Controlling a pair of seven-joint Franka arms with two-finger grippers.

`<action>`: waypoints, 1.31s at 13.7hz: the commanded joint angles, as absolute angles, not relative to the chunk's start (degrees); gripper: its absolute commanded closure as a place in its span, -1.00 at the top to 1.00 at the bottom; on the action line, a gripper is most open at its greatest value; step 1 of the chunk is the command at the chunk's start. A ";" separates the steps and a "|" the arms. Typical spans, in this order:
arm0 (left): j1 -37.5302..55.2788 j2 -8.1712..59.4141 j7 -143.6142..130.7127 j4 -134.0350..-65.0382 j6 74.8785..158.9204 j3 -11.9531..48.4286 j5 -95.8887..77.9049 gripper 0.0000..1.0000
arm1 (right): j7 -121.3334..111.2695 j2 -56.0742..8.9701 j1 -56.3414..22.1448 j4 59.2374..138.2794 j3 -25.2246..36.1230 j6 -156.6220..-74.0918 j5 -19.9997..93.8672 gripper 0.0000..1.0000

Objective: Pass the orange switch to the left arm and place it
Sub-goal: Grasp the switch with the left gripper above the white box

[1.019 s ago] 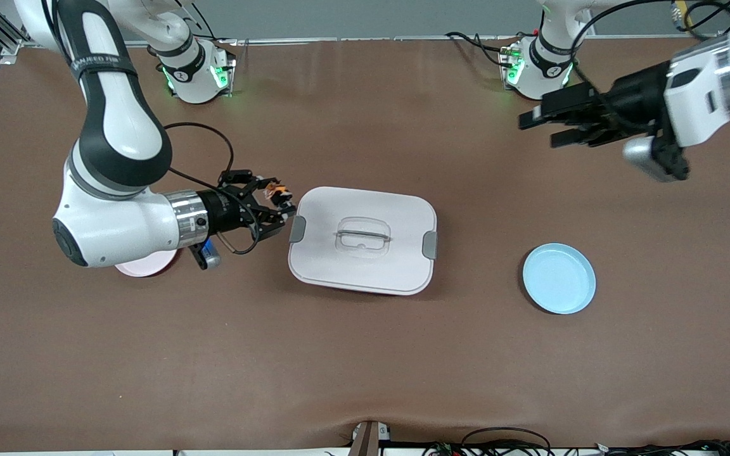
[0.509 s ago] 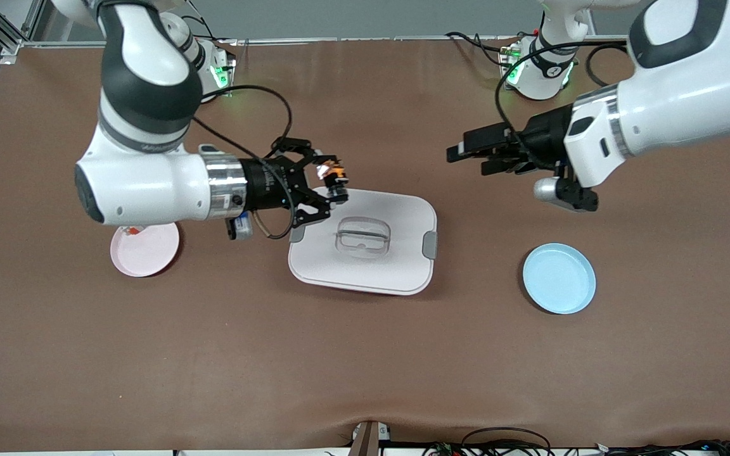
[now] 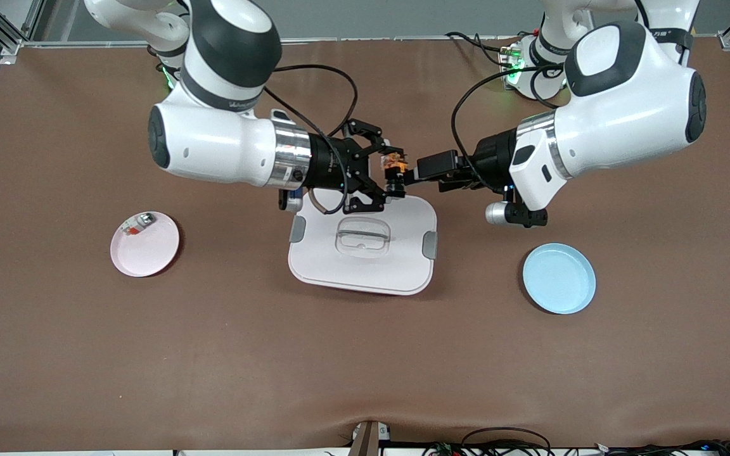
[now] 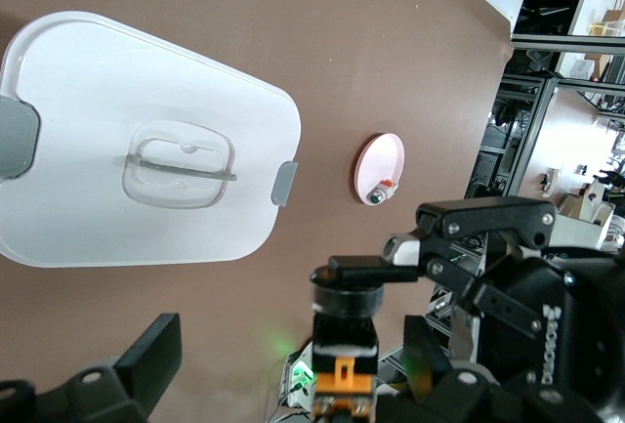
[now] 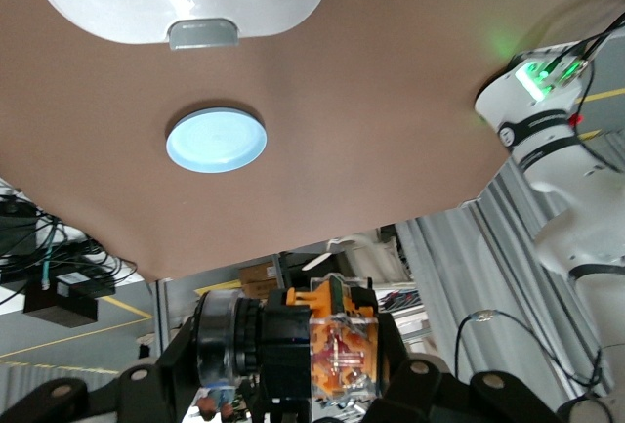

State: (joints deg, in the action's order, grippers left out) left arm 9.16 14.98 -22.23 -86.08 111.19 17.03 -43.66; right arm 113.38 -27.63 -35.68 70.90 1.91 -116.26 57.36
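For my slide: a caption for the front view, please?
Right gripper presents the orange switch to the left gripper above the box.

A pink plate (image 3: 145,246) sits on the brown worktop (image 3: 276,354). A small orange-red and white piece (image 3: 144,220) lies on the pink plate. A blue plate (image 3: 559,278) sits well apart from the pink plate.

The table (image 3: 213,354) wears a matt brown cover, slightly wrinkled at its near edge. The box (image 3: 365,266) looks like smooth white plastic with grey latches. Both arms (image 3: 625,114) have glossy white shells; the orange switch (image 3: 393,166) looks part clear plastic.
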 commanded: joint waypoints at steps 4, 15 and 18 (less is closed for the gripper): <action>9.14 15.82 -22.85 -85.43 111.80 16.96 -45.88 1.00 | 117.50 -30.22 -38.58 67.43 2.55 -120.85 58.54 -1.00; 7.91 15.29 -16.90 -85.69 107.15 16.53 -39.99 1.00 | 118.74 -35.86 -40.87 62.67 2.55 -127.88 58.62 -1.00; 6.15 15.29 -13.55 -85.69 105.56 16.44 -39.99 1.00 | 119.18 -35.86 -40.87 62.49 2.55 -127.88 58.62 -1.00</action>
State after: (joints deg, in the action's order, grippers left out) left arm 7.10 15.67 -15.70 -85.77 107.22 16.40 -40.81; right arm 117.69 -34.76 -40.34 64.91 1.94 -127.95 57.40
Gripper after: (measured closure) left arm 0.000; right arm 0.273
